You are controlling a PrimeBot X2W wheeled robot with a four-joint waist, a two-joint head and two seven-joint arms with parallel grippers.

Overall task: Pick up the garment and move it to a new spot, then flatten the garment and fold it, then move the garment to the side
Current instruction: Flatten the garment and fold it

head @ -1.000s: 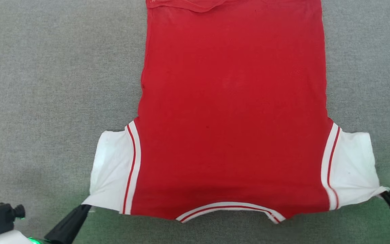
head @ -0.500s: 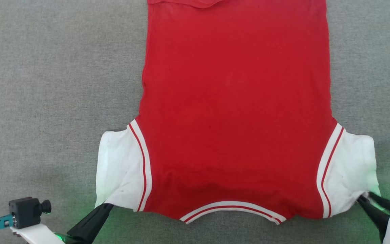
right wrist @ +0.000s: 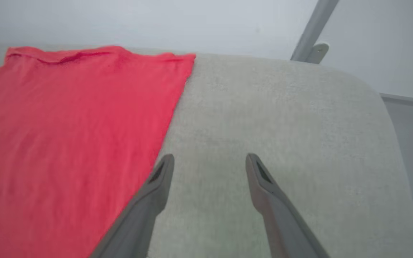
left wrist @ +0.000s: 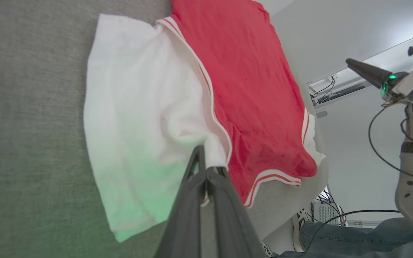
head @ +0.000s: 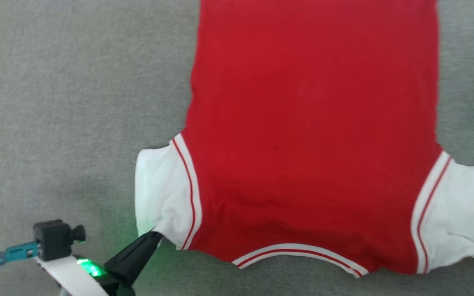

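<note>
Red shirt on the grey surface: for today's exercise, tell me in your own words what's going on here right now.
A two-armed robot is laying out a red jersey on a grey padded surface. The jersey lies spread flat with its plain red side up, not yet folded. The left gripper is shut on the near corner of the white sleeve on the robot's left. The right gripper is open and holds nothing, its fingers over the bare surface beside the jersey's red edge.
</note>
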